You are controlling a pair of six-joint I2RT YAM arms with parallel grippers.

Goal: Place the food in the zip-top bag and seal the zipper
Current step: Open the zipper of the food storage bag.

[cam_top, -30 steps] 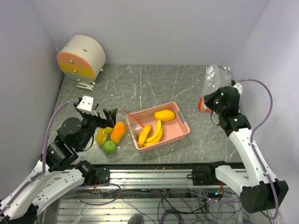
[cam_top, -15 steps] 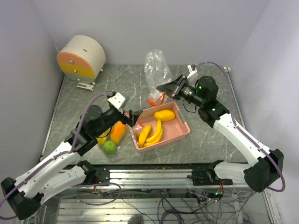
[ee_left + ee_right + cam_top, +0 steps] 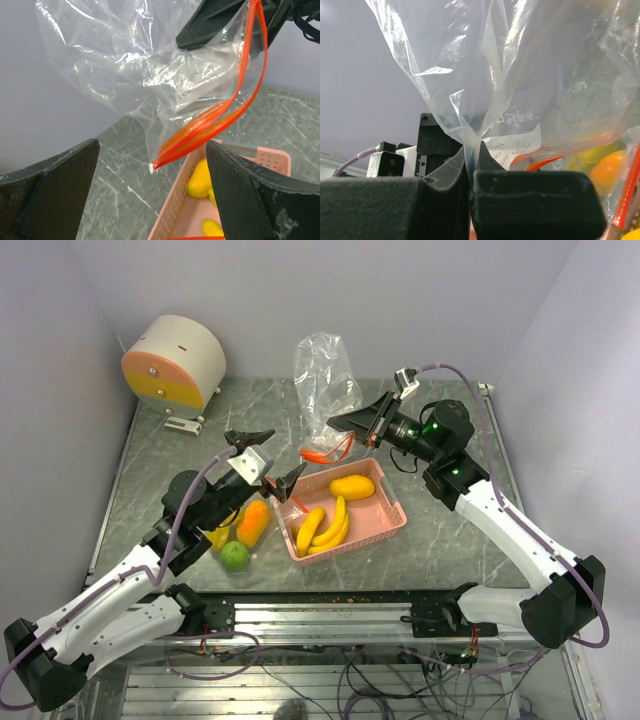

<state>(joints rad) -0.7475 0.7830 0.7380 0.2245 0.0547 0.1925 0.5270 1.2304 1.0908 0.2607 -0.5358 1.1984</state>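
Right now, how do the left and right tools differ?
The left tool is open and empty; the right tool is shut on the zip-top bag. The left tool sits lower, beside the pink basket; the right tool is raised behind it. Both point toward the zipper.

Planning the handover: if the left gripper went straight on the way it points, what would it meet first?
Probably the zipper, the dangling mouth of the zip-top bag that the right gripper holds up; it hangs centred ahead of the open left gripper. Depth is uncertain.
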